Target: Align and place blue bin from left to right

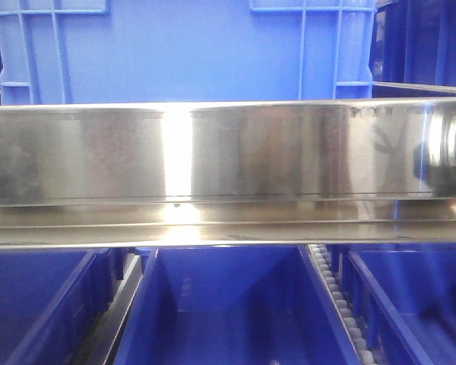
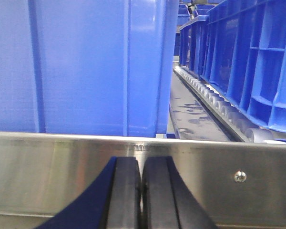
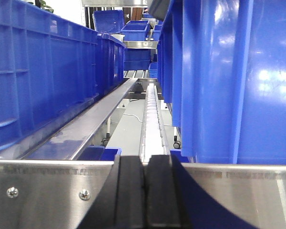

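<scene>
Behind the steel rail (image 1: 213, 152) at the front of the rack stands the blue bin (image 1: 190, 53), upright on the upper level and filling most of the front view, with darker bins (image 1: 228, 304) on the level below. The left gripper (image 2: 141, 191) hangs just in front of that rail, its black fingers pressed together on nothing, the bin's wall close behind and a row of neighbouring bins (image 2: 248, 62) off to one side. The right gripper (image 3: 146, 195) is clenched and empty too, looking down a roller track (image 3: 151, 119) between two lines of bins. Whether the bin on its right is the same one I cannot tell. I'd say no hold has been taken yet, so this is the approach. Next the fingers must part, clear the rail and reach the bin's wall or rim before it can slide across
</scene>
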You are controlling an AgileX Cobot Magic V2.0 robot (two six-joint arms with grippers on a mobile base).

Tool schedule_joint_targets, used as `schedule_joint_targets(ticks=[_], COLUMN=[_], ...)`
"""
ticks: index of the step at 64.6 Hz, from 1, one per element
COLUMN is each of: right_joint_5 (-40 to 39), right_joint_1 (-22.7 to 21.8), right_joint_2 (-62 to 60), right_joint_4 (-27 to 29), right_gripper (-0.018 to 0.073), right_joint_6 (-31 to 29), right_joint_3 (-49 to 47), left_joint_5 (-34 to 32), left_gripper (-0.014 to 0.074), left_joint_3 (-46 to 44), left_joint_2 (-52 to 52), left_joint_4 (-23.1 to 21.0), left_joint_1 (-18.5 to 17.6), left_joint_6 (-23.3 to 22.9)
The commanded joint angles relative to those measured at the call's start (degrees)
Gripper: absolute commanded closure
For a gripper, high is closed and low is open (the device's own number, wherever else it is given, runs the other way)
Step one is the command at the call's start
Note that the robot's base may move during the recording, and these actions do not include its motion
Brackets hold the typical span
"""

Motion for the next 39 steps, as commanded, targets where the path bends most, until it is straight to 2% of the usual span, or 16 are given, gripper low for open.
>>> schedule_joint_targets(ticks=[1,39], right_joint_5=[-1.2,-1.2], right_joint_1=[0.1,0.1], right_joint_2=[-0.3,-0.3], right_joint_4=[0.0,0.0], right_gripper=[0.0648,0.0648], right_joint_6=[-0.4,-0.4], right_joint_3=[0.0,0.0], left_joint_5=[-1.1,-1.3], left_gripper=[0.0595,0.0595], left_joint_3=[-0.2,-0.2], left_joint_2=[-0.2,-0.2], left_joint_4=[-0.4,-0.4], left_joint_1=[-0.2,-0.2], left_joint_6=[0.1,0.1])
